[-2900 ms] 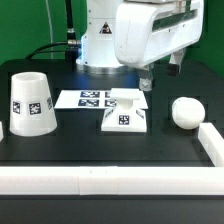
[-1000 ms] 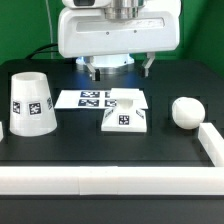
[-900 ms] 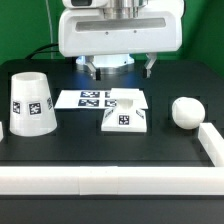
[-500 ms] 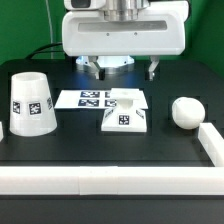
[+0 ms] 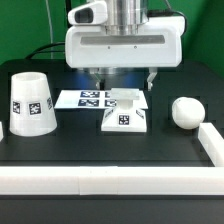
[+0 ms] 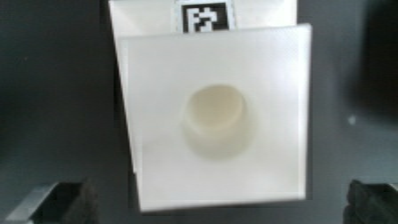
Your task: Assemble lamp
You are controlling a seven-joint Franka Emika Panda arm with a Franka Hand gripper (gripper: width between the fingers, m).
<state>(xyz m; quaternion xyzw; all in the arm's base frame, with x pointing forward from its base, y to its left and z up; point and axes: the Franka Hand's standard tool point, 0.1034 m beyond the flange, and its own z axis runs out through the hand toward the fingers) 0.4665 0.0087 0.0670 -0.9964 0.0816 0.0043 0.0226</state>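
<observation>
Fingers (image 6: 63, 203) wide apart, empty, either side of the base (image 6: 214, 110) (socket hole up, beside the marker board (image 5: 88, 98)). Gripper (image 5: 124, 74) has swung in and centred above it, height unclear. Probably a base grasp next. Bulb (image 5: 185, 111) and shade (image 5: 32, 102) sit well apart.

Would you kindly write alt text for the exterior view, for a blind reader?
The robot's open tool hangs above the square lamp base on a black table. The shade stands at the exterior view's left, the bulb at its right, the marker board behind the base.
</observation>
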